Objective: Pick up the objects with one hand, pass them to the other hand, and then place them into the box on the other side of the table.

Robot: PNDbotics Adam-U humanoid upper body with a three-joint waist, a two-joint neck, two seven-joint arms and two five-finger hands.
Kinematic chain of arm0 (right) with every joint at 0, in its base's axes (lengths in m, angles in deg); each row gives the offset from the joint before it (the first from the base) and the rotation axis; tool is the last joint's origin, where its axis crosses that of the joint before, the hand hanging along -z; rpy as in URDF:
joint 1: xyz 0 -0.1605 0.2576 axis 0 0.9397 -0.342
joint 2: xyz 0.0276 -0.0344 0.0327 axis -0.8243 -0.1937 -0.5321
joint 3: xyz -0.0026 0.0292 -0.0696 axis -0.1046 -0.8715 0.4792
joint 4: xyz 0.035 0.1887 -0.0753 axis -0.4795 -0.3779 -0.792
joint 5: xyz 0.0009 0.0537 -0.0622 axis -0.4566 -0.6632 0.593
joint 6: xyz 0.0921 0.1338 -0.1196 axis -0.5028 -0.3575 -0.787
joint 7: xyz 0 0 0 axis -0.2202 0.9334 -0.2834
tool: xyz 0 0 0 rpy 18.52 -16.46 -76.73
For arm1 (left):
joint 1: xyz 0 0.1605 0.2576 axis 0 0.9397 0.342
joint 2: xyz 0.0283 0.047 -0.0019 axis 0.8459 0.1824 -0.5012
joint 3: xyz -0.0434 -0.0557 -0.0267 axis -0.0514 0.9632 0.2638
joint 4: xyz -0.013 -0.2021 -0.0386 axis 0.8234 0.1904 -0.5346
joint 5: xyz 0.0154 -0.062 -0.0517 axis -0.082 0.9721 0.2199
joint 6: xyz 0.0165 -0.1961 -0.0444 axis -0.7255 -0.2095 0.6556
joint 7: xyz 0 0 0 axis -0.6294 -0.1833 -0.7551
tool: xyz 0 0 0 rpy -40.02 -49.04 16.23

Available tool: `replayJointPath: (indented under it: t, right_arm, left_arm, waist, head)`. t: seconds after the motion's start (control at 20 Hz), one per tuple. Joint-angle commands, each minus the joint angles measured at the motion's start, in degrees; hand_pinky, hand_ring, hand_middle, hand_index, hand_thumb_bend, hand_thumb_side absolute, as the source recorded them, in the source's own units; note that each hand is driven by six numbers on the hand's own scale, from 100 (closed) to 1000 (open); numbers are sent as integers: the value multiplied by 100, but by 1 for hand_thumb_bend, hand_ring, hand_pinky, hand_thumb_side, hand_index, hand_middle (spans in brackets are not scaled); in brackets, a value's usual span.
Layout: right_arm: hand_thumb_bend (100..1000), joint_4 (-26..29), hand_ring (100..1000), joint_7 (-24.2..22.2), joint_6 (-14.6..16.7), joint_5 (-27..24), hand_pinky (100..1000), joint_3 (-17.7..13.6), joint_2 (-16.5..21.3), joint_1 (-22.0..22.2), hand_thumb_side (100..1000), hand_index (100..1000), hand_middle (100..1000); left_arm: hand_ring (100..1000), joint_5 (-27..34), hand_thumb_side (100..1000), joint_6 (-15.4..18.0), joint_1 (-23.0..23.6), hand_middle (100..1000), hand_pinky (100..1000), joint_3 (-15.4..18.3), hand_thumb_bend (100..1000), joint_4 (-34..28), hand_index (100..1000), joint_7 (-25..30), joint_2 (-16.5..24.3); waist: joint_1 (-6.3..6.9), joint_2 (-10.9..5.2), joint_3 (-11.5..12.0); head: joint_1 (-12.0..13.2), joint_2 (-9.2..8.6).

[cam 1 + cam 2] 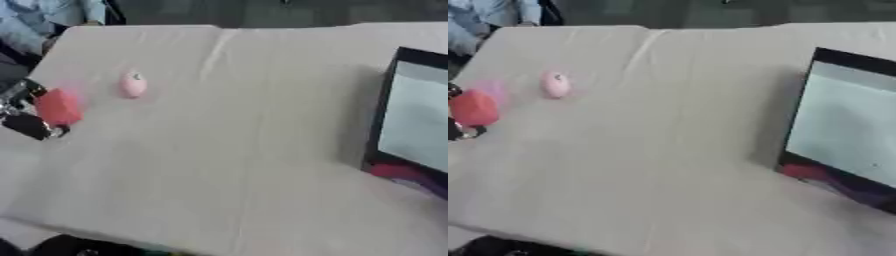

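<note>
At the left edge of the frame a red object (pixel 59 106) is grasped by the left hand (pixel 26 112) above the table (pixel 227 150), seemingly for handover, since the box (pixel 416 117) stands at the right edge.

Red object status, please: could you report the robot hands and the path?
Left robot hand shut on red object. Right out of view. Pink object on table. Box right; path unobstructed.

Left hand (pixel 26 112): black fingers, silver metallic joints, blurred; dark part, perhaps body, along bottom edge.
</note>
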Motion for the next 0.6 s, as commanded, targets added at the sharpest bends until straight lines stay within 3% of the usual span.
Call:
replayJointPath:
  t: [0.05, 0.35, 0.6]
  right_arm:
    - [100, 104, 1000, 6, 37, -2, 1000, -81, 159, -102, 860, 1000, 961]
    - [100, 406, 1000, -131, 95, -139, 1000, 60, 319, -474, 773, 1000, 967]
    - [100, 850, 1000, -458, -70, -81, 1000, 364, 608, -963, 692, 1000, 960]
  left_arm:
    - [760, 56, 100, 30, -165, 649, 804, 121, 268, -440, 536, -228, 152]
    - [728, 184, 100, 85, -533, 627, 793, -122, 204, -722, 532, -468, -192]
    - [714, 119, 100, 257, -938, 617, 776, -345, 167, -764, 529, -429, -644]
  waist:
    - [-8, -76, 19]
    - [-91, -100, -18]
    - [-161, -152, -55]
  head:
    - [-76, 34]
    - [-193, 34]
    - [-219, 34]
